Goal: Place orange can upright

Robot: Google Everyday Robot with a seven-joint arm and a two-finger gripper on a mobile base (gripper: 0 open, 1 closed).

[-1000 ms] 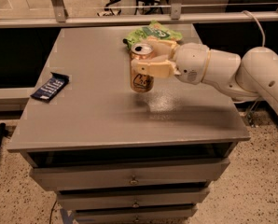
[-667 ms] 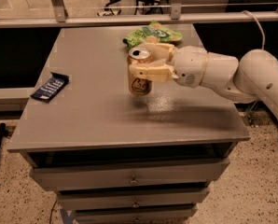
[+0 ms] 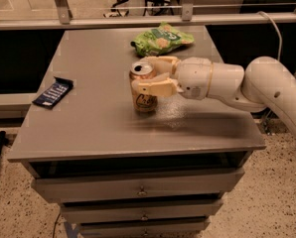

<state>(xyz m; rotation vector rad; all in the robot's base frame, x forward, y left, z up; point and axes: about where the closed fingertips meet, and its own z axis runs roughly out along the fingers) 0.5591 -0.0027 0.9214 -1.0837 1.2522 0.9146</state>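
The orange can (image 3: 145,99) is upright near the middle of the grey table (image 3: 88,128), silver top with pull-tab facing up. Its base looks to be resting on the tabletop. My gripper (image 3: 147,76) reaches in from the right on a white arm. Its cream fingers (image 3: 157,88) are opening around the can's upper half, one in front and one behind.
A green snack bag (image 3: 162,37) lies at the back of the table behind the can. A dark blue packet (image 3: 52,93) lies near the left edge. Drawers sit below the tabletop. A metal rail runs behind the table.
The gripper has carried the can down and slightly left, from a little above the table to the tabletop. The grip on the can is loosening.
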